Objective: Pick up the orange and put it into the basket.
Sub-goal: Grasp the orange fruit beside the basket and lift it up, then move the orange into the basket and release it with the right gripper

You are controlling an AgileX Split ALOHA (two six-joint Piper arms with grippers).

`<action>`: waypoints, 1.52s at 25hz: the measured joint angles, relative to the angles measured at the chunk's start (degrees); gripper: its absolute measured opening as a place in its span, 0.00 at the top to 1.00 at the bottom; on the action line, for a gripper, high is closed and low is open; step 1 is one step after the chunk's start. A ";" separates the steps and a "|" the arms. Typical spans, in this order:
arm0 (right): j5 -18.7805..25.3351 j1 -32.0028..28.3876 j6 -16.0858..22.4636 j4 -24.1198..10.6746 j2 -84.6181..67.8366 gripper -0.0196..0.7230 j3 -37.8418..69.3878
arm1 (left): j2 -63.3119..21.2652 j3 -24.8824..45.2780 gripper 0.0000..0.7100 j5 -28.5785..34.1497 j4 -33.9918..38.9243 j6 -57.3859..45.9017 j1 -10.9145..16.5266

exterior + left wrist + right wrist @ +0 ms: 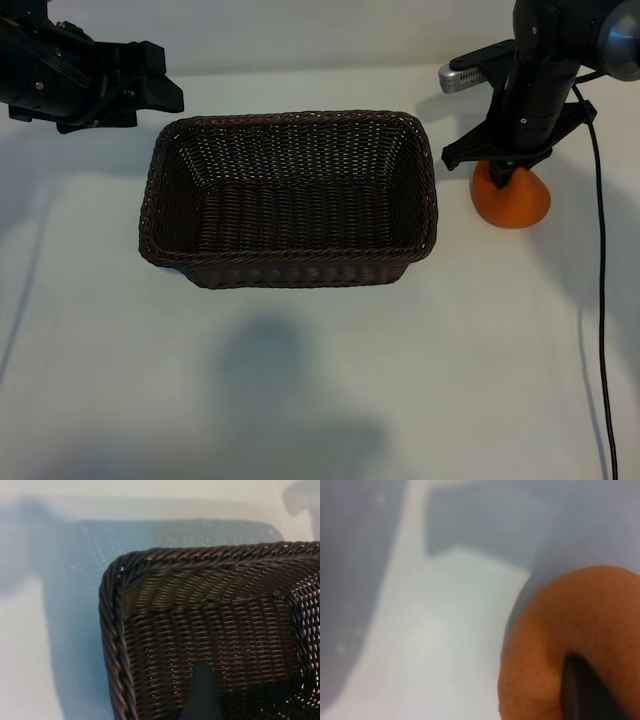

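While the right gripper (512, 172) stands straight down on the orange (513, 202), its jaws look pinched onto the top of the fruit: from the wrist, one dark finger (585, 692) presses into the skin and dents it a little. The other finger I cannot see from either side, so how square the grip is stays a guess. The orange sits on the table (320, 400) under those jaws, just beside the basket (290, 265) but not touching its near wall.

To do this well, I would say the hold wants testing before any big lift. The fruit is lumpy, wide at the base and narrowing upward, almost conical, and jaws closing on a taper tend to slide off the top. A slow rise, watching that the orange comes away with the fingers, seems wise; then it has to clear the braided rim before it goes sideways over the hollow.

The skin is matte and dimpled, which should give some bite. The basket is dark woven wicker, with sloping sides and rounded corners, its inside bare. The left gripper (150, 88) hangs beyond the basket's far corner, well away from the orange, jaws spread wide, idle.
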 joint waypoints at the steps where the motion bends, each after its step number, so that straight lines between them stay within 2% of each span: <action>1: 0.17 0.00 0.00 0.00 -0.54 0.85 0.00 | 0.00 0.00 0.17 0.00 0.00 0.00 0.00; 16: 3.25 -0.08 -0.01 -0.20 -22.06 0.85 0.06 | 0.00 0.00 0.17 -0.27 0.00 0.42 0.00; 22: 4.15 0.29 -2.20 3.55 -24.15 0.85 0.06 | 0.00 0.00 0.17 -0.50 0.00 0.42 0.00; 27: 2.97 5.17 -4.14 7.33 -24.15 0.85 0.06 | 0.00 0.00 0.17 -0.55 0.00 0.42 0.00; 31: -0.93 11.35 -4.59 9.38 -24.15 0.85 0.06 | 0.00 0.00 0.17 -0.55 -0.05 0.42 0.00; 38: -5.23 18.46 -5.65 9.80 -20.26 0.85 0.06 | 0.00 0.00 0.17 -0.45 -0.05 0.42 0.00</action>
